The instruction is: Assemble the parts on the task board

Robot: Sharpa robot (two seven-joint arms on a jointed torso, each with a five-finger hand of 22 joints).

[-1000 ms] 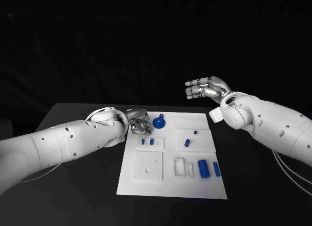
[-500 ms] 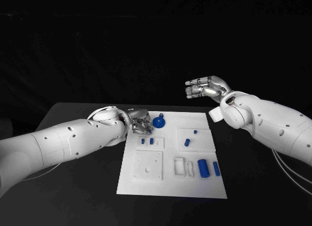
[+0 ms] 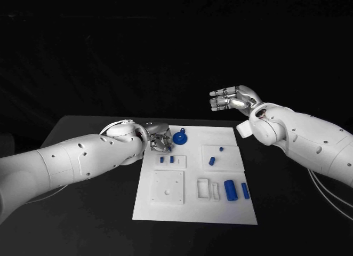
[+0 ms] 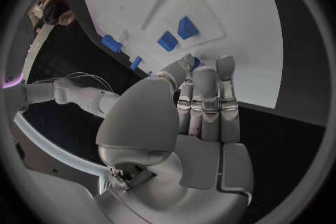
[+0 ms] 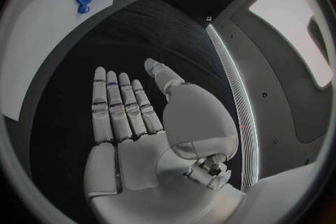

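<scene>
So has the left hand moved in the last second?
Barely. The left hand has crept slightly to the right over the task board, keeping beside the blue gear-like part at the board's far left corner.

White task board (image 3: 193, 210) lies flat mid-table, small blue parts (image 3: 230, 190) scattered on it.

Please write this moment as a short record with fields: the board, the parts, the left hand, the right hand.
board: white task board on the black table
parts: blue round part at far edge; small blue pieces in a raised block; blue cylinders near right edge
left hand: left hand low at board's far left corner, beside round part; contact unclear
right hand: right hand raised, fingers apart, holding nothing
</scene>
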